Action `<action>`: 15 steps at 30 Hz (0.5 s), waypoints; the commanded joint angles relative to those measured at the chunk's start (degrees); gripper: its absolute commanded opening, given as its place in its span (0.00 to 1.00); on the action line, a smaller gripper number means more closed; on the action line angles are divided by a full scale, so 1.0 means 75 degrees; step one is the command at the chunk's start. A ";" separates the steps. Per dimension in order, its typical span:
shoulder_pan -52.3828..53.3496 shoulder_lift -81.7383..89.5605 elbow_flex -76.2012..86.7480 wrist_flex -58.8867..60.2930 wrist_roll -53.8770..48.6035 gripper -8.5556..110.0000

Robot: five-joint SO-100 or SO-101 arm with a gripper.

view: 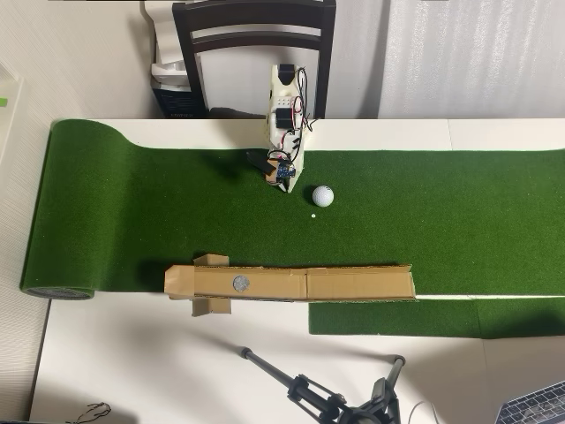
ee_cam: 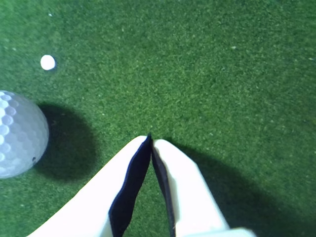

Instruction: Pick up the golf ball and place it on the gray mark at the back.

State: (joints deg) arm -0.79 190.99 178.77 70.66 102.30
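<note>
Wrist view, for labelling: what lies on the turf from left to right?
White dimpled golf ball at the left edge, tiny white dot higher up, then the shut white pincer.

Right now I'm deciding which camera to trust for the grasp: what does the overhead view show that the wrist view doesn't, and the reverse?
Only the overhead view shows the gray mark on the cardboard strip, the arm, a chair and a tripod. Only the wrist view shows the gripper with its fingertips together, holding nothing, and the ball's dimples. Both show the golf ball, the tiny white dot and the green turf.
</note>
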 commanded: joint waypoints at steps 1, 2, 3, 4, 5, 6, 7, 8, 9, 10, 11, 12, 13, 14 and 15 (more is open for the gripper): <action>0.0047 0.0738 0.0562 0.0047 -0.0070 0.07; 0.0035 0.0738 0.0562 0.0047 -0.0070 0.07; -0.0012 0.0738 0.0562 0.0047 -0.0070 0.07; -0.0023 0.0738 0.0562 0.0047 -0.0082 0.07; -0.0023 0.0738 0.0562 0.0047 -0.0082 0.07; -0.0023 0.0738 0.0562 0.0047 -0.0082 0.07; -0.0023 0.0738 0.0562 0.0047 -0.0082 0.07; -0.0023 0.0738 0.0562 0.0047 -0.0094 0.07; -0.0023 0.0738 0.0562 0.0047 -0.0105 0.07; -0.0023 0.0738 0.0562 0.0047 -0.0105 0.07; -0.0023 0.0738 0.0562 0.0047 -0.0105 0.07; -0.0023 0.0738 0.0562 0.0047 -0.0105 0.07; -0.0012 0.0738 0.0562 0.0047 -0.0105 0.07; 0.0023 0.0738 0.0562 0.0047 -0.0105 0.07; 0.0035 0.0738 0.0562 0.0047 -0.0105 0.07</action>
State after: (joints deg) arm -0.79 190.99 178.77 70.66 102.30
